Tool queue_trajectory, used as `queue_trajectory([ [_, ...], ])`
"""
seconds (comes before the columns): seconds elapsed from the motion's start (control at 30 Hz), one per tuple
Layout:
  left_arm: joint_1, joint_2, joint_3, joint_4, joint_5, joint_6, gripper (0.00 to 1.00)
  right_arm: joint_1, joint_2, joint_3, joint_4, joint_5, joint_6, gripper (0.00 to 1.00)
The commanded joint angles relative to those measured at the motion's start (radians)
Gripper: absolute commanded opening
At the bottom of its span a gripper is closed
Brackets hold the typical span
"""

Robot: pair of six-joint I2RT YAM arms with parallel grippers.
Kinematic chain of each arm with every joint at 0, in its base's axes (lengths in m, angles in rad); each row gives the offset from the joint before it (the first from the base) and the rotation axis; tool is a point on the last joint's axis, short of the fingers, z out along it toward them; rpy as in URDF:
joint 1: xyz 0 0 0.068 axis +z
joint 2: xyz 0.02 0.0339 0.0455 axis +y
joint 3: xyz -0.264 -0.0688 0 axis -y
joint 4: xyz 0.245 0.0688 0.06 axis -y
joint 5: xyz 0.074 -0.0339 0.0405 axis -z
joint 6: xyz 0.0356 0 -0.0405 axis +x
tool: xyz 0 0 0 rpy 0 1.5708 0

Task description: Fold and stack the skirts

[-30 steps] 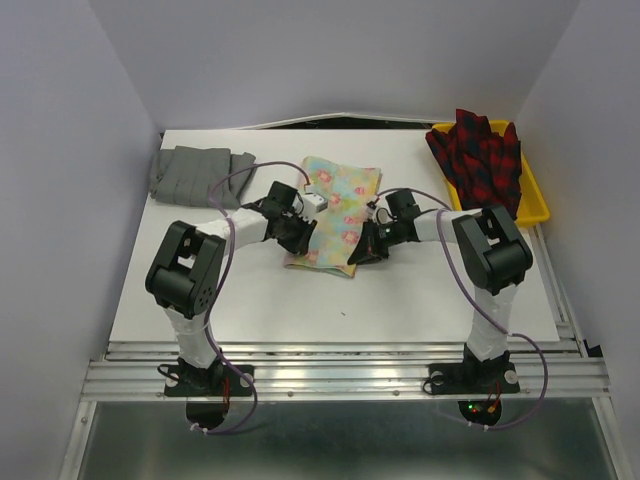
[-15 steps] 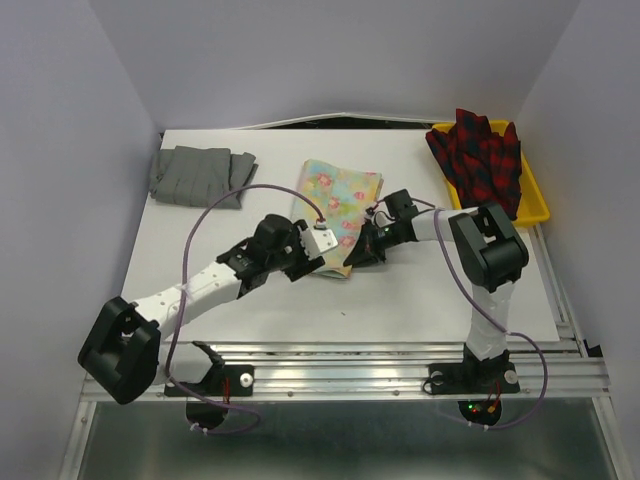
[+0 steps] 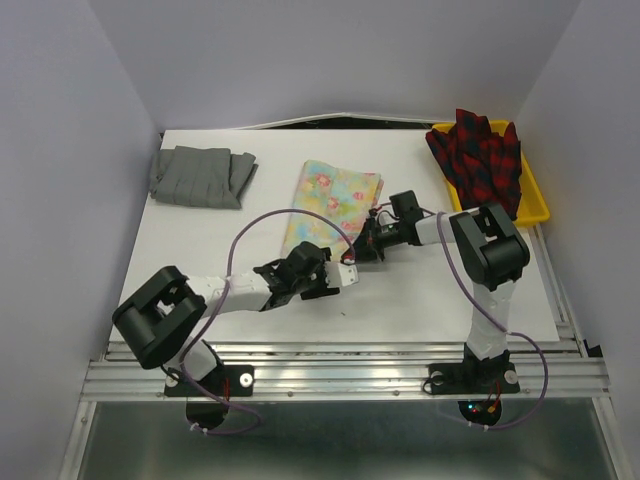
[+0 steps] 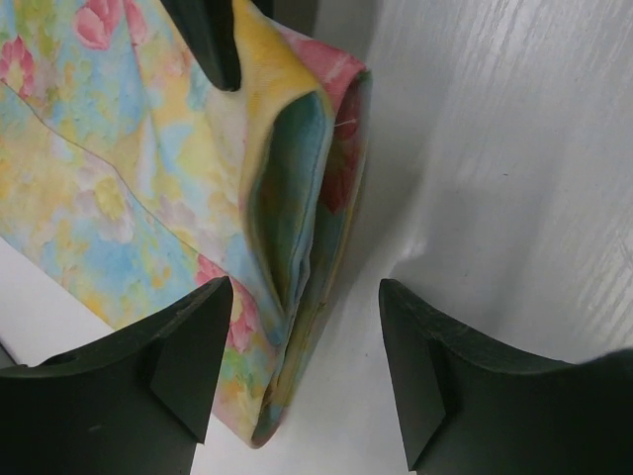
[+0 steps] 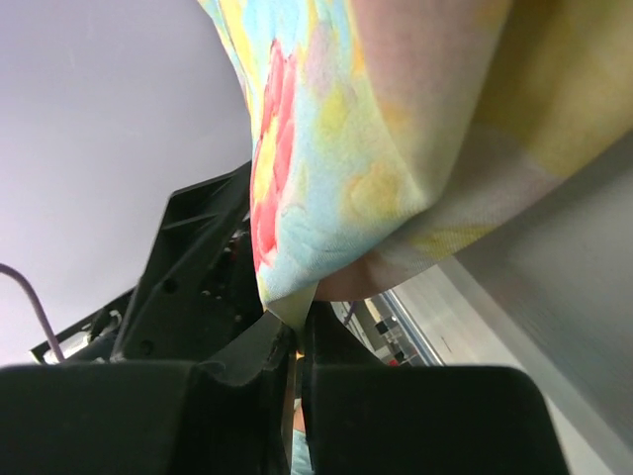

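From above, a white table (image 3: 430, 300) sits between pale walls on the left, back and right. A grey skirt (image 3: 200, 176) lies folded at the back left corner, well apart from a floral skirt (image 3: 335, 200) folded near the middle, with bare tabletop between them and a wide bare strip along the near edge. A plaid skirt (image 3: 485, 160) is heaped in a yellow tray (image 3: 537, 208) against the right edge. The left arm reaches low across the near strip, and the left gripper (image 3: 347, 273) is just beside the floral skirt's near right corner. The right gripper (image 3: 366, 246) meets that same corner from the right. In the left wrist view, the left gripper (image 4: 302, 317) is spread wide and grips nothing. The skirt's folded corner (image 4: 168, 198), its layers gaping, lies between the fingers (image 4: 183, 366); whether it touches the left one I cannot tell. Bare table shows to the right. In the right wrist view, the right gripper (image 5: 294, 332) is pressed almost together, pinching the tip of the floral skirt (image 5: 396, 148), which rises above it.
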Motion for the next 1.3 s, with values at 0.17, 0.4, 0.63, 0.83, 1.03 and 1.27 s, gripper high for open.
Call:
queue_trajectory([
  [0.17, -0.011, 0.102, 0.02, 0.117, -0.152, -0.003, 0.66, -0.019, 0.006, -0.051, 0.094, -0.064, 0.105, 0.01],
  [0.4, -0.011, 0.079, 0.03, 0.089, -0.189, -0.021, 0.36, -0.019, 0.012, -0.082, 0.092, -0.06, 0.068, 0.01],
  [0.63, -0.011, 0.065, 0.118, -0.102, -0.161, 0.009, 0.03, -0.03, -0.002, -0.024, -0.027, -0.028, -0.15, 0.43],
  [0.83, -0.034, 0.006, 0.173, -0.36, -0.099, 0.012, 0.0, -0.093, 0.038, 0.401, -0.756, 0.265, -0.755, 0.64],
  [1.03, -0.096, -0.045, 0.148, -0.504, -0.085, -0.009, 0.0, -0.093, 0.07, 0.786, -0.917, 0.52, -1.067, 0.63],
  [1.27, -0.143, -0.063, 0.188, -0.61, -0.051, -0.034, 0.0, -0.093, 0.255, 1.15, -0.857, 0.574, -1.106, 0.66],
])
